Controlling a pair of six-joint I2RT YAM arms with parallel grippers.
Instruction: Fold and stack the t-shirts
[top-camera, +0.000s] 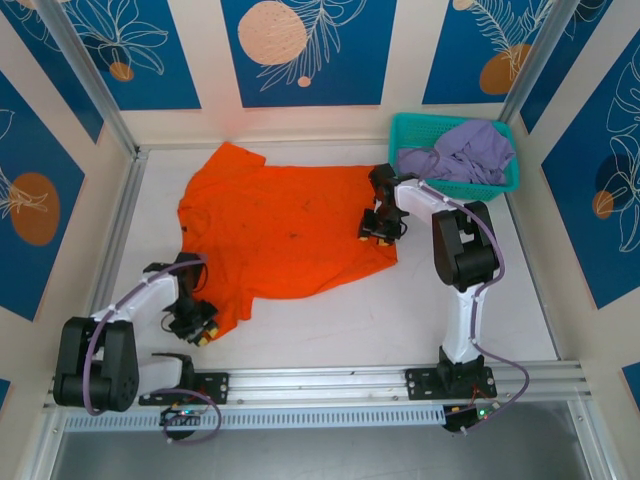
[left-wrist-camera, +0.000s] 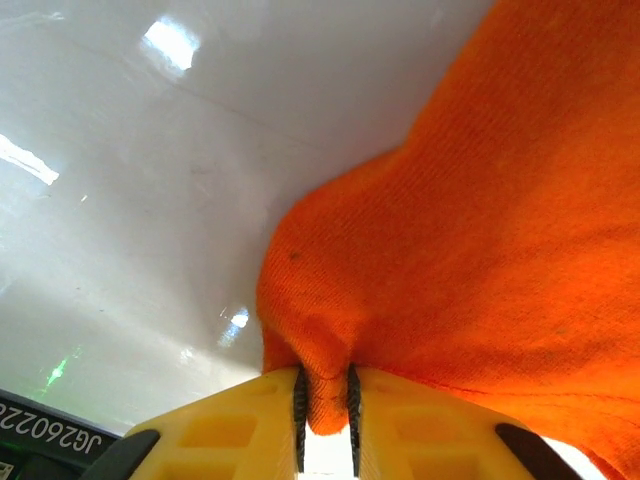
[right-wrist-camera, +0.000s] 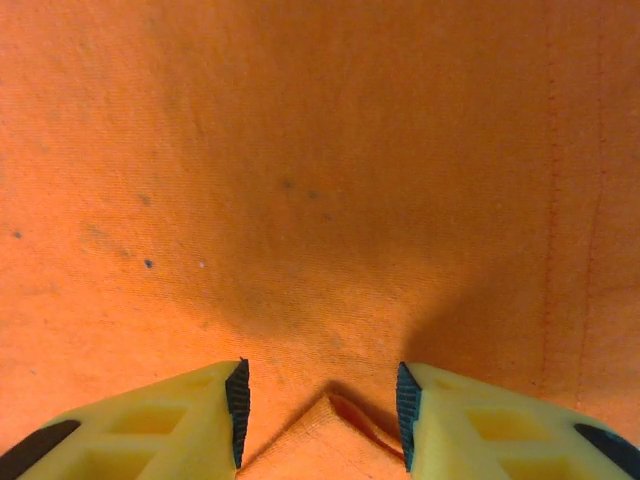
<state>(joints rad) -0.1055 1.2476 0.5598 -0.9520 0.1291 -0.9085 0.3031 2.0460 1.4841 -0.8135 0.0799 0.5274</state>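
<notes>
Within the left pincer (left-wrist-camera: 325, 405), a fold of orange t-shirt (left-wrist-camera: 480, 250).

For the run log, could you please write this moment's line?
left gripper shut on orange t-shirt; right gripper open, on same shirt; lavender t-shirt in basket

Orange t-shirt (top-camera: 285, 225) spread flat on table (top-camera: 330, 325); lavender t-shirt (top-camera: 465, 155) crumpled in basket (top-camera: 410, 128).

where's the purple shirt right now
In the top view, the lavender t-shirt lies bunched in the teal basket at the far right corner of the table, just right of the spread orange t-shirt.
</notes>
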